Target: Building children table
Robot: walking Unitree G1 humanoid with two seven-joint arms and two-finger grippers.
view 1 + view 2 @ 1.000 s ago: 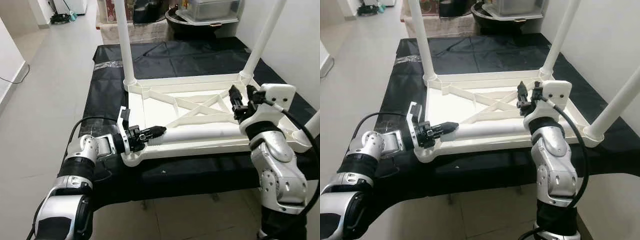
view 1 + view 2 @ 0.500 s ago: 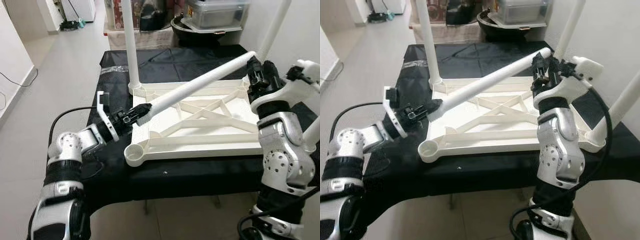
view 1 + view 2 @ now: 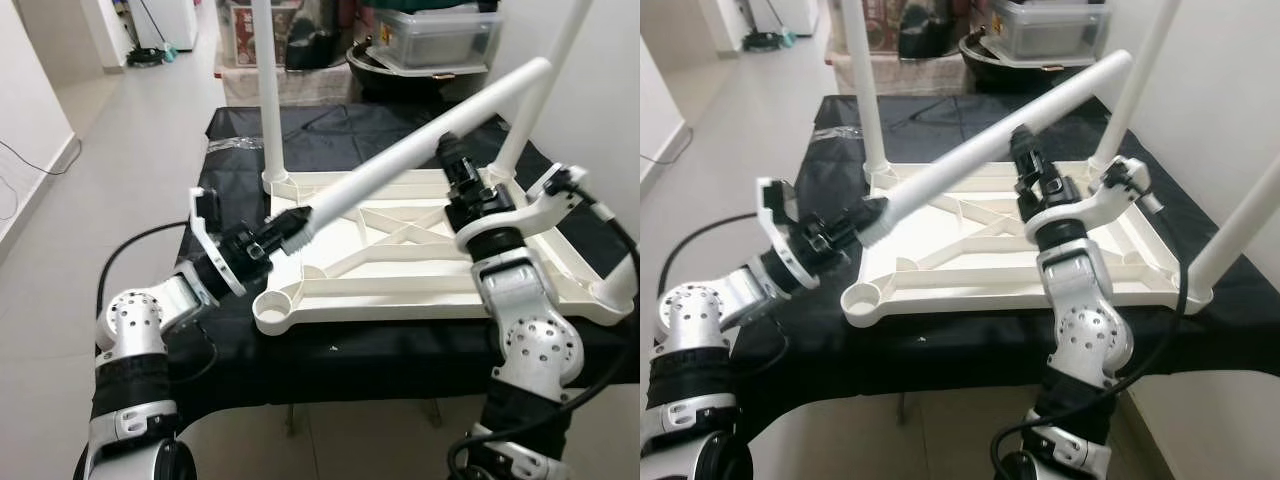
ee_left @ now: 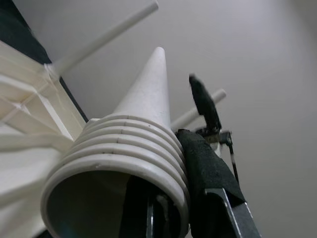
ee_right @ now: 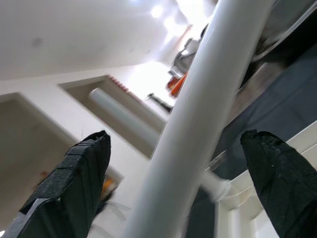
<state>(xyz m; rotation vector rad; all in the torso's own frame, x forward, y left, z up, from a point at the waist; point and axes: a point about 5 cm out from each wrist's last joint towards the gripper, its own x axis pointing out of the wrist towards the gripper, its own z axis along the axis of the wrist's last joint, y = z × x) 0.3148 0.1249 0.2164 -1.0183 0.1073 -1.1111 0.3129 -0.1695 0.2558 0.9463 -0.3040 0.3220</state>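
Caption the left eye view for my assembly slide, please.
Left pincer grips the threaded end of a loose white leg above the upturned tabletop.

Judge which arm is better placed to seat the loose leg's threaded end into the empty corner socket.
Left, probably. The left gripper grips the loose leg at its threaded end, just above the empty socket. The right gripper sits open around its mid-shaft.

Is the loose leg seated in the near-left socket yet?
No. The loose leg hangs tilted above the tabletop, its threaded end in the left gripper; the near-left socket is empty.
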